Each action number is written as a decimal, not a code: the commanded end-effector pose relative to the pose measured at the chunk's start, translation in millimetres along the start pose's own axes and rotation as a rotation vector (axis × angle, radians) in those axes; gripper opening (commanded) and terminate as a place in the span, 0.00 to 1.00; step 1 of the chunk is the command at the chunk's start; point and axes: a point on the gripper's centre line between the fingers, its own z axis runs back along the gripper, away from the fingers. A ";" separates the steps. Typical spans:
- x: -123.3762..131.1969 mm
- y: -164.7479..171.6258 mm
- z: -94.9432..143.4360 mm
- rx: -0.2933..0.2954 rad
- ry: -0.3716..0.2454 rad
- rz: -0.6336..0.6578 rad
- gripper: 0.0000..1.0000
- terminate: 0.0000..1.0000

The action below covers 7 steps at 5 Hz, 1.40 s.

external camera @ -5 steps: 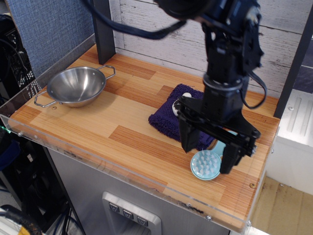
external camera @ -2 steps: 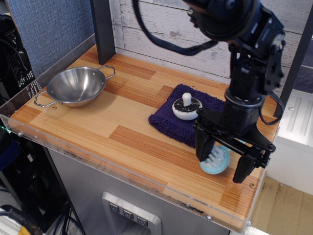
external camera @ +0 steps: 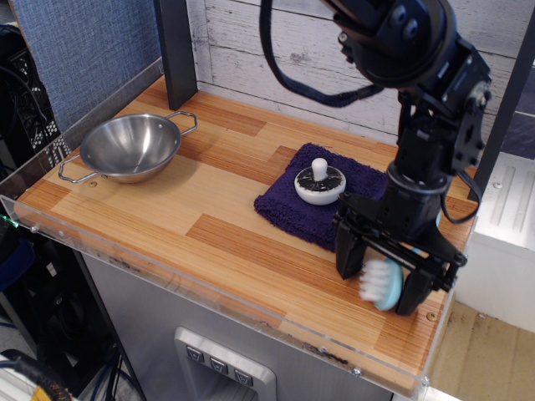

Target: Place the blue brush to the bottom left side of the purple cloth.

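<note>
The blue brush (external camera: 383,282) is between my gripper's two black fingers near the table's front right corner. It is tipped on its edge, with its pale bristles facing left. My gripper (external camera: 380,280) points down and is shut on the brush head. The handle is hidden behind the gripper. The purple cloth (external camera: 284,205) lies on the wooden table just left of and behind the gripper. A white-knobbed round object (external camera: 319,184) sits on the cloth.
A steel two-handled bowl (external camera: 129,146) stands at the table's left end. A clear plastic lip (external camera: 209,288) runs along the front edge. A dark post (external camera: 175,50) stands at the back left. The table's right edge is close beside the gripper.
My gripper moved right, off the cloth's corner, and its fingers closed on the brush. The brush went from lying flat with its bristles up to tipped on its edge.
</note>
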 end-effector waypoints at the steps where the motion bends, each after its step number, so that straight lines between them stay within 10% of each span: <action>1: 4.3 4.7 6.6 -0.006 -0.031 0.011 0.00 0.00; 2: 3.8 3.5 12.9 0.000 -0.032 -0.009 0.00 0.00; 5: -31.1 48.4 136.7 -0.060 -0.231 -0.084 0.00 0.00; 7: -39.3 144.4 121.5 0.014 -0.136 0.218 0.00 0.00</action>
